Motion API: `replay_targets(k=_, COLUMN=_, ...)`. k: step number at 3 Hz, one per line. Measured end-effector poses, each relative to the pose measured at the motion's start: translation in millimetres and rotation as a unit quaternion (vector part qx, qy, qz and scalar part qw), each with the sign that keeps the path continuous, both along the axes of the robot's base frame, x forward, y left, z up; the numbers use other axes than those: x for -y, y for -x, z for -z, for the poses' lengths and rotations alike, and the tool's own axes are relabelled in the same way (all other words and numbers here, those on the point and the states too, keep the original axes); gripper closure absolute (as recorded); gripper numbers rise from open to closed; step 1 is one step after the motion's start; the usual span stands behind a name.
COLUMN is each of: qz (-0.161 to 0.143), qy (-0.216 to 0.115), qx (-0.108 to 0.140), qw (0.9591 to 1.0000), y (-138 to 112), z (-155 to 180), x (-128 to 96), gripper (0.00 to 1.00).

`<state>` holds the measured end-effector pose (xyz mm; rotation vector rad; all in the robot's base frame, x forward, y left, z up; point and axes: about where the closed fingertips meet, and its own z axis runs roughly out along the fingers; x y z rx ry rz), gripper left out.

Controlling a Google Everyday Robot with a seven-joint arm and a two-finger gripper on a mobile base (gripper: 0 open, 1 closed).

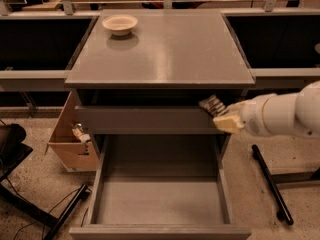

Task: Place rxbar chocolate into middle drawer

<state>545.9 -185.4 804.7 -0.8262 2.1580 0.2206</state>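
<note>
The rxbar chocolate (212,105), a small dark bar, is held at the tip of my gripper (220,115), which is shut on it. The white arm (285,115) reaches in from the right. The bar hangs in front of the closed upper drawer front (145,119), near its right end, below the cabinet top's edge. The middle drawer (160,201) is pulled wide open below, its grey floor bare. The bar is above the drawer's back right corner.
A cream bowl (120,24) sits at the back left of the cabinet top (165,54). A cardboard box (70,139) stands on the floor left of the cabinet. Black legs lie on the floor at left (60,219) and right (270,184).
</note>
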Motion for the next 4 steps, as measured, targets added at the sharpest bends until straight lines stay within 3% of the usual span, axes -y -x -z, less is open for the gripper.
replay_targets(k=1, qz=-0.016, qy=-0.022, qx=-0.013, qw=0.9995, y=12, z=58, x=-25, gripper=1.0)
replay_targets(k=3, qz=-0.027, qy=-0.056, qx=-0.04, qw=0.9973, y=-12, z=188, x=-57, gripper=1.0)
replay_targets(k=4, qz=-0.027, qy=-0.056, qx=-0.04, qw=0.9972, y=-12, z=188, x=-57, gripper=1.0)
